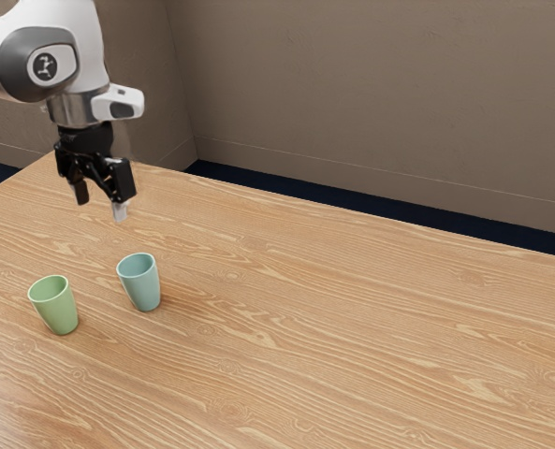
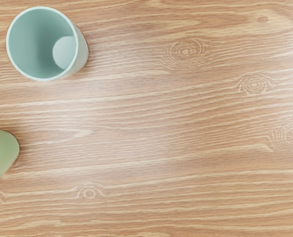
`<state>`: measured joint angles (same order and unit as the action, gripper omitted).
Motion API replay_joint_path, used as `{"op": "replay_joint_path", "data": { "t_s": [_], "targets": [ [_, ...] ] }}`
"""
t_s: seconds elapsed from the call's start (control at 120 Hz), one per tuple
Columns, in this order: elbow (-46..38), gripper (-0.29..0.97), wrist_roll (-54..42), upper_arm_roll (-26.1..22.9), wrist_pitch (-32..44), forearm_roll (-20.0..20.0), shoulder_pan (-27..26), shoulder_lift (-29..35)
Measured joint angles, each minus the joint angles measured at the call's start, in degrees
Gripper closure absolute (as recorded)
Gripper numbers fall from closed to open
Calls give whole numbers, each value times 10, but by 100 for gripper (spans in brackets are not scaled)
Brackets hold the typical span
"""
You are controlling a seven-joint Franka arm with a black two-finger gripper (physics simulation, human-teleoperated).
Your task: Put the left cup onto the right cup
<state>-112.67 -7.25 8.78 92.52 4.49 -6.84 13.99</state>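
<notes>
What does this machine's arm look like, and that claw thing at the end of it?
The arm is a chunky, rounded shell in glossy white. Its joint carries a round grey cap with a small white emblem on a black dot. Below a silvery metal collar sits the black two-finger gripper, angular and blocky, with one finger ending in a pale grey tip.

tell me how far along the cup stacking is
Done: nothing; the green cup and blue cup stand apart on the table. In hand: the gripper hangs open and empty above the table. Left: grasp the green cup, lift it, set it on the blue cup.
</notes>
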Motion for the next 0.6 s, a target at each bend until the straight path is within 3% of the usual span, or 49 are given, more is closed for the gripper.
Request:
{"op": "replay_joint_path", "data": {
  "t_s": [0.192, 0.6],
  "targets": [
    [-75, 0, 4, 4, 25, 4, 7, 48],
    [-171, 0, 10, 38, 86, 13, 10, 50]
  ]
}}
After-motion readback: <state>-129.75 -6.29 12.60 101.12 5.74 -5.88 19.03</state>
